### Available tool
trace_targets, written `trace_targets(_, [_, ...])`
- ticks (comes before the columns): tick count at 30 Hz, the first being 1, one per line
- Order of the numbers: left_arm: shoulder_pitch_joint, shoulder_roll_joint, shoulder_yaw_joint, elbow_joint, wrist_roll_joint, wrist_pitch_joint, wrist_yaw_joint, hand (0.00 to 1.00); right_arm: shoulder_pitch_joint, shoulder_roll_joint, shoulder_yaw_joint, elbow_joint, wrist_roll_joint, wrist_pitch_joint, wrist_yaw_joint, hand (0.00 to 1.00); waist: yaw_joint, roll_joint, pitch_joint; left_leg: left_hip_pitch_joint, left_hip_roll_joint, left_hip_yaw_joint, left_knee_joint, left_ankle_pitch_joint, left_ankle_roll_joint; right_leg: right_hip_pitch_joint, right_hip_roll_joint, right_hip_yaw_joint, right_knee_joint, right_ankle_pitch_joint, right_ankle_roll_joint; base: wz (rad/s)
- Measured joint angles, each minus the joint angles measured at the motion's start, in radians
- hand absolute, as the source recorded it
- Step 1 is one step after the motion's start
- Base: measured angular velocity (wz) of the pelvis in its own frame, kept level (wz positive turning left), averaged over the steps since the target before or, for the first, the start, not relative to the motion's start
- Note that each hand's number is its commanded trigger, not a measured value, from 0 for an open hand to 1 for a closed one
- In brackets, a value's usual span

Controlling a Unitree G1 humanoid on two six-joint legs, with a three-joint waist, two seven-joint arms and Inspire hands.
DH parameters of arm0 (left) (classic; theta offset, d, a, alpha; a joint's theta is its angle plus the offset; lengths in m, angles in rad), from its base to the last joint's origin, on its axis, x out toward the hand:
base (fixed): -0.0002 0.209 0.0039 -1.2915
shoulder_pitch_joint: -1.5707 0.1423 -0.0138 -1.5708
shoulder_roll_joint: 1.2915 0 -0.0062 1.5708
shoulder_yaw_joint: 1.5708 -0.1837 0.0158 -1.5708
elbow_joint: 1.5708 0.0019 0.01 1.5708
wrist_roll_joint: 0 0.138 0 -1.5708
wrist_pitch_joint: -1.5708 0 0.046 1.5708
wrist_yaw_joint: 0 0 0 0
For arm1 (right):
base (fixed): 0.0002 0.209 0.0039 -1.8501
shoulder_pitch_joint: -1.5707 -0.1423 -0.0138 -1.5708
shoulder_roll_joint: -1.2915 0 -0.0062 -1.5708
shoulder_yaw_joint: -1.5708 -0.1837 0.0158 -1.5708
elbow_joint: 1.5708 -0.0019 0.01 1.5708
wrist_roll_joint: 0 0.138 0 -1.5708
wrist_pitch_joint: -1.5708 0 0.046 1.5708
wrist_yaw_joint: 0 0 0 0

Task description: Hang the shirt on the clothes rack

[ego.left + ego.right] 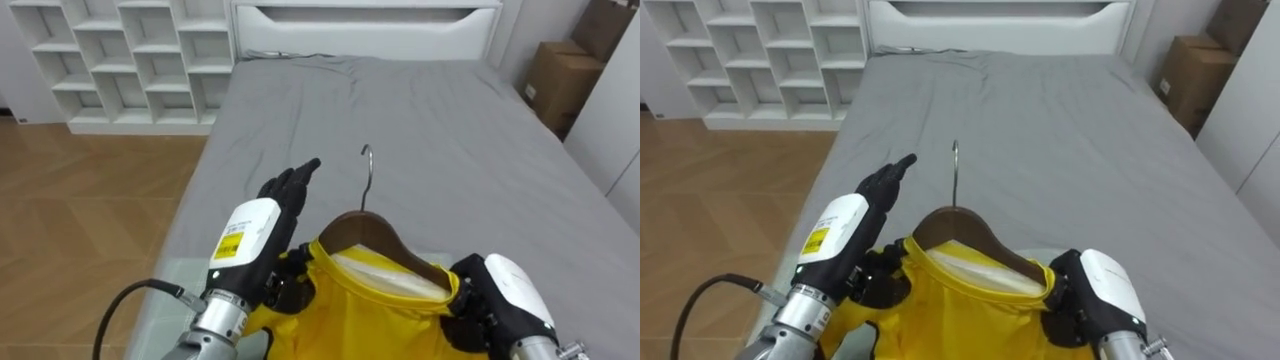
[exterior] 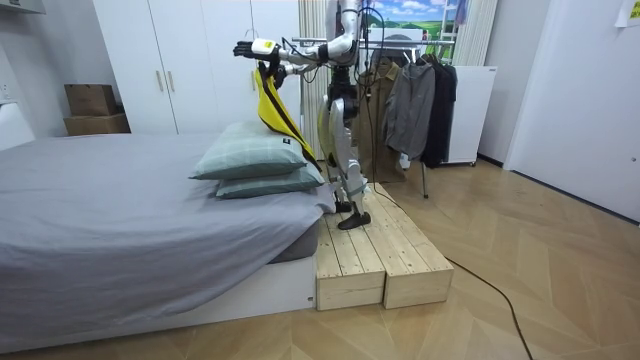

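A yellow shirt (image 1: 370,310) hangs on a brown wooden hanger (image 1: 365,232), whose metal hook (image 1: 366,175) points up and away over the bed. My left hand (image 1: 270,225) is at the shirt's left shoulder, fingers stretched straight forward and the thumb side against the cloth. At the other shoulder, my right hand (image 1: 505,295) has its fingers curled round the yellow cloth. In the room view I stand on a wooden platform (image 2: 380,250) at the bed's pillow end, arms raised, and the shirt (image 2: 272,110) dangles before me.
The grey bed (image 1: 420,110) stretches ahead to a white headboard (image 1: 370,25). A white cube shelf (image 1: 130,60) stands at the far left and a cardboard box (image 1: 560,75) at the far right. Pillows (image 2: 255,155) lie below the shirt. Behind me a rack holds dark clothes (image 2: 410,100).
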Motion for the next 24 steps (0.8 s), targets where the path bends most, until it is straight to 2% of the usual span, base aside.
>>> trace_targets(6, [0.006,0.0,0.0,0.0,0.001,0.0,0.0,0.0,0.002,0.003,-0.001,0.0,-0.001,0.007,0.02,1.0,-0.002,-0.001,0.0008,0.013,0.001,0.003,-0.013,0.0,0.0,0.001,0.002,0.003,0.001,0.0,0.0,0.0])
trace_targets(10, [0.036,0.001,0.0,0.0,-0.001,0.0,0.0,0.0,0.01,0.007,-0.002,0.009,-0.001,0.007,0.02,1.0,-0.013,-0.003,0.0016,0.016,0.001,0.004,-0.013,0.0,0.0,0.001,0.002,0.005,0.004,0.0,0.0,0.0])
trace_targets(15, [0.042,0.0,0.001,0.013,-0.037,0.0,0.0,0.0,0.018,0.021,-0.012,0.025,0.0,0.007,0.019,1.0,-0.022,-0.007,0.0041,0.015,0.001,0.025,-0.01,0.0,0.0,-0.001,0.003,0.021,0.008,-0.001,0.001,-0.09])
trace_targets(24, [0.044,0.002,0.003,0.013,-0.062,0.001,-0.001,0.0,0.052,0.02,-0.089,0.025,0.0,0.008,0.019,1.0,-0.026,-0.007,0.0027,0.015,0.002,0.043,-0.012,0.0,0.0,-0.014,0.005,0.036,0.02,-0.001,0.002,-0.06])
